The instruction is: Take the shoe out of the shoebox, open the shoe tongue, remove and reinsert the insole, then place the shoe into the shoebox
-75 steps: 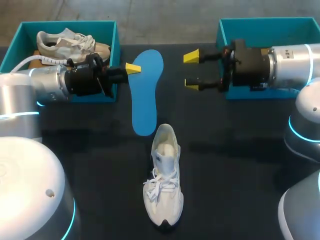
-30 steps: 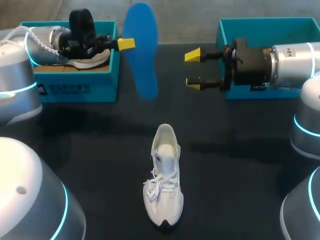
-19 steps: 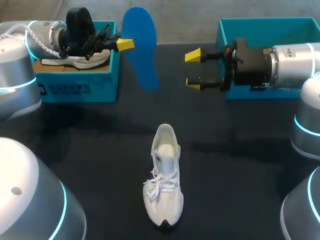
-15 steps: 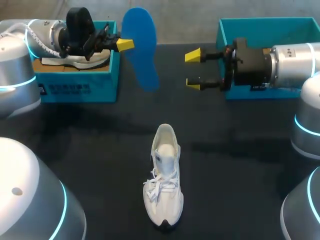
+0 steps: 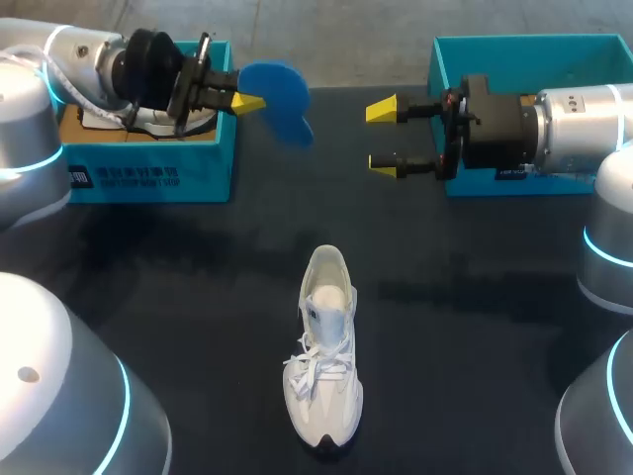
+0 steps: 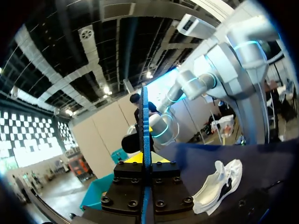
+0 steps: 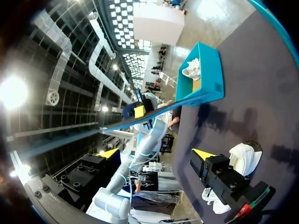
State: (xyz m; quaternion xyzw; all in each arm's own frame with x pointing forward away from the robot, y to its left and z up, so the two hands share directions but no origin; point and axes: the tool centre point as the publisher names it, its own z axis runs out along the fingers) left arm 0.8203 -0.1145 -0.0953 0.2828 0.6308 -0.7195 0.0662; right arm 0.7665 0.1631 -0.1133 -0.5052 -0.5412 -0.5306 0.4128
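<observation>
Toward the upper left of the frame, the left hand (image 5: 249, 101) is over the near corner of the left shoebox (image 5: 148, 176). It pinches the blue insole (image 5: 279, 97), which hangs clear of the surface (image 5: 475, 346). The left wrist view shows the insole edge-on, clamped between both fingers. A second pale shoe (image 5: 158, 125) lies inside that box, partly hidden by the left arm (image 5: 99, 64). At lower centre, the white shoe (image 5: 324, 361) stands upright on the dark surface, with its heel toward the top of the frame and its laces tied. At upper right, the right hand (image 5: 384, 139) is in front of the right shoebox (image 5: 524, 47). Its fingers are spread, well apart from both the insole and the shoe.
</observation>
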